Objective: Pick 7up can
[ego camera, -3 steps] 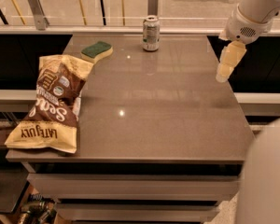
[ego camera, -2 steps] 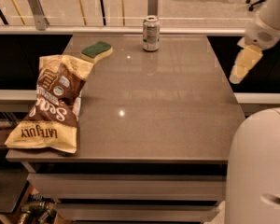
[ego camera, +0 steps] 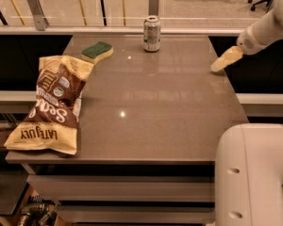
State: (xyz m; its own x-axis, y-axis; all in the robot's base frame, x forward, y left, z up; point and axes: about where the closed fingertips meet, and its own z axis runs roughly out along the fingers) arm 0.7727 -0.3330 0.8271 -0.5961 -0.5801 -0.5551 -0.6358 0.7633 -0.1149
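The 7up can [ego camera: 152, 33] stands upright at the far edge of the grey table [ego camera: 151, 107], near the middle. It is silvery with green marks and a shiny top rim. My gripper [ego camera: 222, 61] hangs at the table's right edge, on the white arm that comes in from the upper right. It is well to the right of the can and a little nearer to me, apart from it. The gripper holds nothing that I can see.
A green-topped yellow sponge [ego camera: 97, 51] lies left of the can. A brown and yellow chip bag [ego camera: 53, 102] lies on the table's left side. A glass railing [ego camera: 85, 13] runs behind the table. A white robot body part [ego camera: 254, 173] fills the lower right.
The gripper has moved from beside the table's right edge back inward and slightly lower, over the edge. The can, sponge and bag have not moved.
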